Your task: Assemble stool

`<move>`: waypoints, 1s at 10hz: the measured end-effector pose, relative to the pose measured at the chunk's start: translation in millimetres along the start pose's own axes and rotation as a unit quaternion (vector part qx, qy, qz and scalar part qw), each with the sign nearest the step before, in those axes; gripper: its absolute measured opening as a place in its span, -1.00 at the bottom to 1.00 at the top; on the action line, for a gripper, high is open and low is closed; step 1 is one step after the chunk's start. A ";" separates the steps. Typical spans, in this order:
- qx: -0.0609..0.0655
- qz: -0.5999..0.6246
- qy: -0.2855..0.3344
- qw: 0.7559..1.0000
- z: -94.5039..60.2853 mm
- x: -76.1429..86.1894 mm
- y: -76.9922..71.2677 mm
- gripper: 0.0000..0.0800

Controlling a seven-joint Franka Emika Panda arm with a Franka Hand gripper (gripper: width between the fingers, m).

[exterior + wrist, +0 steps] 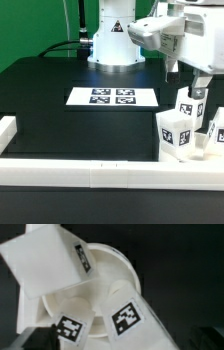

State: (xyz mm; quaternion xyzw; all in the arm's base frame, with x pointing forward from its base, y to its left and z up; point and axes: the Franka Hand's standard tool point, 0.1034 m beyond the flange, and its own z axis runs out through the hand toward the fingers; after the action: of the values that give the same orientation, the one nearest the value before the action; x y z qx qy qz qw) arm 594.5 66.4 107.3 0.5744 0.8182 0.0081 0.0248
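The white stool parts are bunched at the exterior view's right by the front rail. A tagged leg block [178, 131] stands in front, another leg block [187, 103] behind it. My gripper [193, 91] hangs just above them, open and holding nothing. In the wrist view the round seat [112, 273] lies flat, hollow side up, its curved rim showing. One leg block [40, 259] leans across the seat. Two tagged leg blocks [125, 317] [70, 328] sit close under my gripper [118, 338]. Its dark fingertips [30, 338] stand wide apart on either side of them.
The marker board [112, 97] lies flat in the middle of the black table. A long white rail [90, 172] runs along the front edge, and a short rail [8, 130] sits at the exterior view's left. The arm's base [112, 45] stands at the back.
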 end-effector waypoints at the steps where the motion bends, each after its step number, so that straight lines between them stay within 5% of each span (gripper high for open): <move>1: -0.002 -0.031 -0.003 1.000 0.9 -3.1 -1.6 0.62; 5: 0.006 -0.153 -0.021 0.988 3.0 -12.4 -4.8 0.62; 10: 0.008 -0.189 -0.015 0.982 9.1 10.4 -6.3 0.62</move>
State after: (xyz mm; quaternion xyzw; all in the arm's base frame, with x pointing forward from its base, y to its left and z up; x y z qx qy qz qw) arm 585.5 73.9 97.6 0.4093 0.9117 -0.0124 0.0335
